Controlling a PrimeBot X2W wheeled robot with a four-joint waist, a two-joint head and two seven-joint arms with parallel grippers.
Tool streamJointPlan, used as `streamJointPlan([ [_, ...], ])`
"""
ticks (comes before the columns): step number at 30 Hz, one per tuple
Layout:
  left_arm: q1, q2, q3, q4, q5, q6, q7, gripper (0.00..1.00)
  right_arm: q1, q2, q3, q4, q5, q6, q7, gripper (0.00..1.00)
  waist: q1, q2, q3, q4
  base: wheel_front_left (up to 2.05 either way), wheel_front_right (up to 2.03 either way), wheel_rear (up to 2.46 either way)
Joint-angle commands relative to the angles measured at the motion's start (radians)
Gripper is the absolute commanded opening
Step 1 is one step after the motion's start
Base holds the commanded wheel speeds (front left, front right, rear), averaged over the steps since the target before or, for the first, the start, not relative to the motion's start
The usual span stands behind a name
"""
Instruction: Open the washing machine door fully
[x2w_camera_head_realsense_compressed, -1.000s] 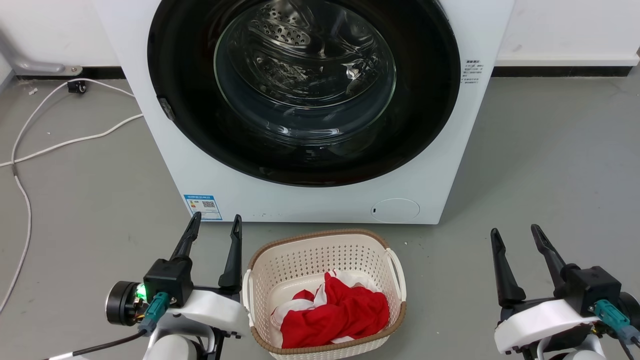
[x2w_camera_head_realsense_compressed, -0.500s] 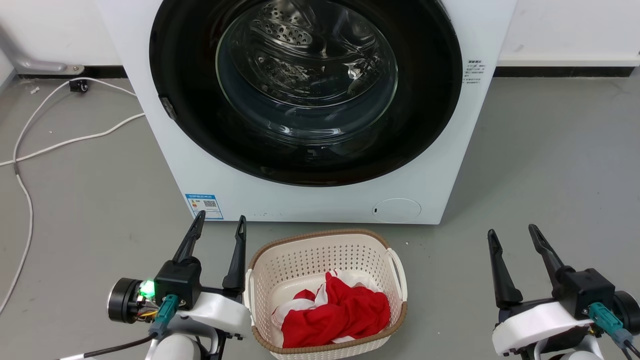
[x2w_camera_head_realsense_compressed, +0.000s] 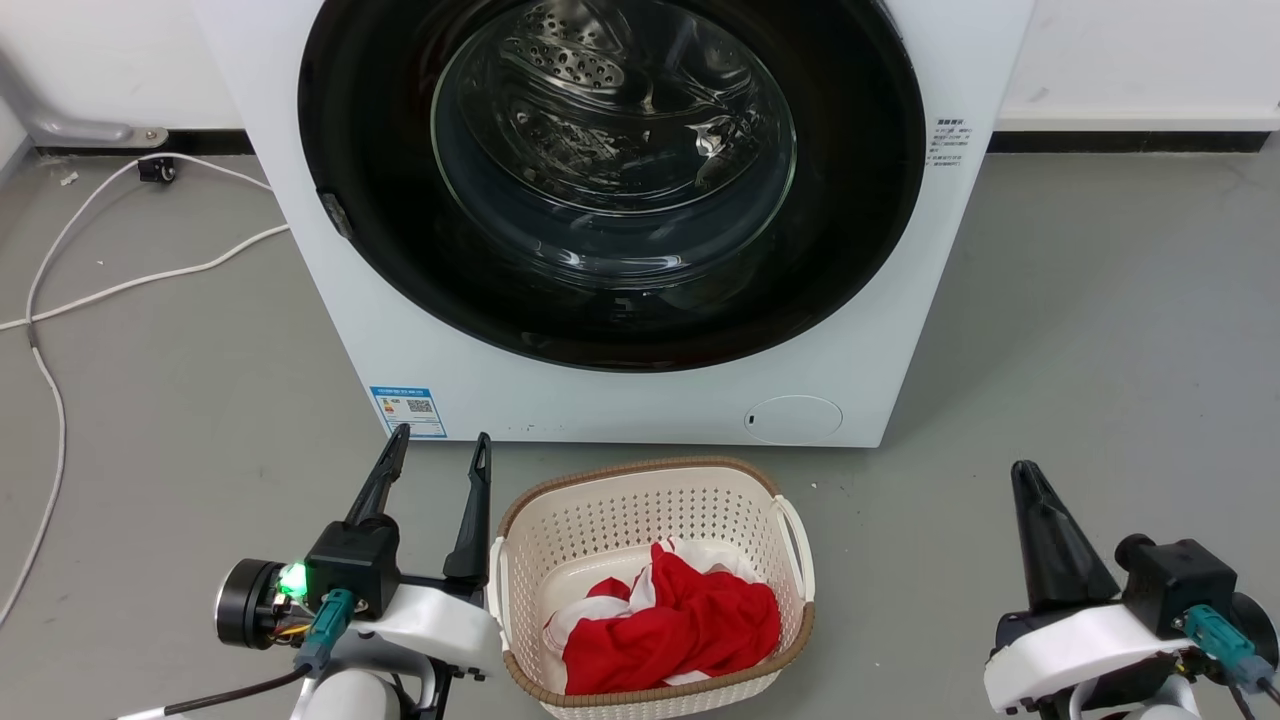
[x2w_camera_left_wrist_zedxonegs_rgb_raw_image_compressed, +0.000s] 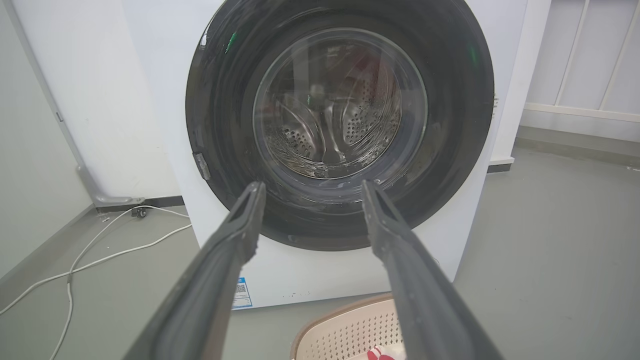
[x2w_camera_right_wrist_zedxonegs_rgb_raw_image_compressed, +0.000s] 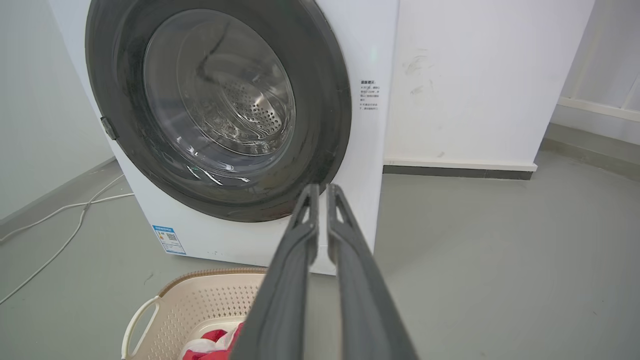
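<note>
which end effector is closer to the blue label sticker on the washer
Left. The left end effector is just short of the blue label sticker; the right end effector is far right, beyond the basket.

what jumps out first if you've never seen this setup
The washing machine door, a glossy black ring around bulging glass, is shut and covers most of the white washing machine at top centre. Below it sits a cream laundry basket holding a red and white cloth, flanked by the open left pincer and the shut right pincer.
</note>
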Motion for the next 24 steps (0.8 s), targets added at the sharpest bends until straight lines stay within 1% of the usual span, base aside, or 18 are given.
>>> streamJointPlan([
  [1,-0.002,-0.002,0.001,0.002,0.003,-0.002,-0.003,1.00,0.001,0.004,0.000,0.003,0.016,0.000,-0.004,0.00,0.0000,0.0000,0.000,0.000,0.00,0.00,0.00],
  [3,-0.003,-0.003,0.002,0.003,0.002,-0.004,-0.003,1.00,-0.003,0.004,-0.006,0.006,0.052,0.000,-0.010,0.00,0.0000,0.0000,0.001,0.000,0.00,0.00,0.00],
  [4,-0.003,-0.003,0.003,0.003,0.002,-0.004,-0.003,1.00,-0.005,0.004,-0.008,0.009,0.093,0.000,-0.015,0.00,0.0000,0.0000,0.001,0.001,0.00,0.00,0.00],
  [6,-0.004,-0.004,0.004,0.003,0.001,-0.006,-0.003,1.00,-0.012,0.004,-0.012,0.014,0.217,0.000,-0.030,0.00,0.0000,0.0000,0.001,0.001,0.00,0.00,0.00],
  [8,-0.005,-0.004,0.004,0.001,0.002,-0.006,-0.003,1.00,-0.025,0.004,-0.012,0.014,0.418,0.000,-0.051,0.00,0.0000,0.0000,0.002,0.002,0.00,0.00,0.00],
  [10,-0.005,-0.005,0.005,-0.001,-0.003,-0.008,-0.003,1.00,-0.039,0.003,-0.014,0.004,0.590,0.000,-0.067,0.00,0.0000,0.0000,0.004,0.002,0.00,0.00,0.00],
  [13,-0.007,-0.007,0.006,-0.006,-0.003,-0.011,-0.003,1.00,-0.065,0.003,-0.023,-0.017,0.901,0.000,-0.080,0.00,0.0000,0.0000,0.012,0.002,0.00,0.00,0.00],
  [16,-0.015,-0.008,0.008,-0.012,-0.005,-0.012,-0.003,1.00,-0.103,0.003,-0.038,-0.049,1.160,0.000,-0.083,0.00,0.0000,0.0000,0.023,0.002,0.00,0.00,0.00],
  [18,-0.019,-0.009,0.010,-0.017,-0.005,-0.013,-0.003,1.00,-0.131,0.003,-0.056,-0.066,1.297,0.000,-0.068,0.00,0.0000,0.0000,0.031,0.001,0.00,0.00,0.00],
  [21,-0.029,-0.010,0.015,-0.026,-0.006,-0.013,-0.003,1.00,-0.195,0.002,-0.105,-0.075,1.458,0.000,-0.022,0.00,0.0000,0.0000,0.048,0.000,0.00,0.00,0.00],
  [24,-0.043,-0.012,0.018,-0.034,-0.007,-0.013,-0.003,1.00,-0.282,-0.008,-0.160,-0.054,1.624,0.000,0.037,0.00,0.0000,0.0000,0.070,0.002,0.00,0.00,0.00],
])
